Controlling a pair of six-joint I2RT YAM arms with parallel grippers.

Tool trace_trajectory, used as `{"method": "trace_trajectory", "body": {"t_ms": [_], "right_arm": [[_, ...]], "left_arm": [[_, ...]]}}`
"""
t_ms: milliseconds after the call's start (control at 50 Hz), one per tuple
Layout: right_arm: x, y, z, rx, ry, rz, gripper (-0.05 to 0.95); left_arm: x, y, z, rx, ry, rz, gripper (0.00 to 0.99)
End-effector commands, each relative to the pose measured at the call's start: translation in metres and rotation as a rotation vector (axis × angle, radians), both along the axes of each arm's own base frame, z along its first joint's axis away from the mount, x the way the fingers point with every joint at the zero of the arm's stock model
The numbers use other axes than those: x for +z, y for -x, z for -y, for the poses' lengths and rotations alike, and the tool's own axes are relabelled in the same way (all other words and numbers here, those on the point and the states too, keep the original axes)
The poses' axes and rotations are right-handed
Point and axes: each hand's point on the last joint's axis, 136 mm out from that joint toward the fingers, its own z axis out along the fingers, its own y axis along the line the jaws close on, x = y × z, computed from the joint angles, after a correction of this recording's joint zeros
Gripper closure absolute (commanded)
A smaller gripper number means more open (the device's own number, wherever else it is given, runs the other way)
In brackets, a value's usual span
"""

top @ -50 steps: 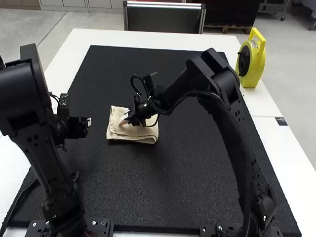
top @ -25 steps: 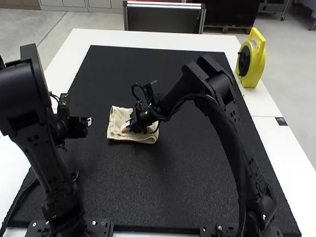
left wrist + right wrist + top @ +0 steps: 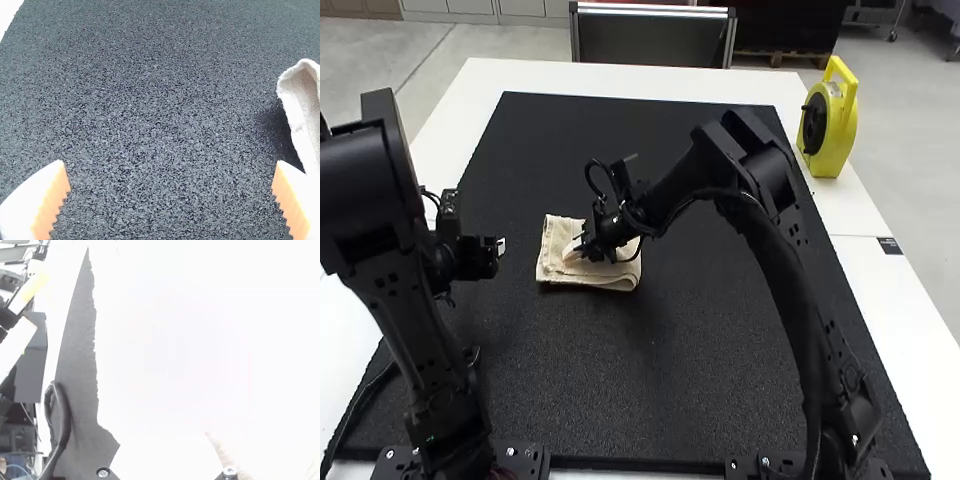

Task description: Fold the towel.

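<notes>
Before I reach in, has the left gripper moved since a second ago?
No: in the high view, the left gripper keeps its place against the black mat.

Lab-like workspace, two robot arms [image 3: 798, 290], white table [image 3: 500, 75], black mat [image 3: 610, 380]

Folded cream towel [image 3: 557, 262] on black mat [image 3: 650, 370]

The left arm [image 3: 400, 300] is bent, its left gripper [image 3: 498, 248] turned inward, the ribbed fingers [image 3: 32, 205] set wide apart with their orange pads facing each other. The right arm [image 3: 800, 300] rises to a sharp elbow, its forearm slanting down and inward to the right gripper [image 3: 582, 247].
</notes>
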Motion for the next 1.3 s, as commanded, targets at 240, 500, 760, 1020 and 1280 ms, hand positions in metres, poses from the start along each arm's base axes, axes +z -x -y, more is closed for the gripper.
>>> {"method": "trace_trajectory", "body": {"t_ms": [240, 500, 760, 1020, 1280], "right_arm": [[0.134, -0.024, 0.010, -0.035, -0.142, 0.140, 0.92], [0.218, -0.077, 0.091, -0.237, -0.169, 0.342, 0.49], [0.234, -0.101, 0.187, -0.437, -0.096, 0.511, -0.01], [0.253, -0.094, 0.265, -0.640, -0.010, 0.725, -0.01], [0.274, -0.057, 0.348, -0.897, 0.012, 0.948, -0.01]], "left_arm": [[0.025, 0.000, 0.002, -0.008, -0.034, 0.066, 0.038], [0.055, -0.002, -0.011, 0.060, -0.096, 0.128, 0.038], [0.078, -0.011, 0.008, 0.069, -0.105, 0.180, 0.038], [0.114, -0.018, 0.028, 0.168, -0.080, 0.263, 0.038], [0.143, -0.005, 0.057, 0.220, -0.169, 0.374, 0.038]]}}
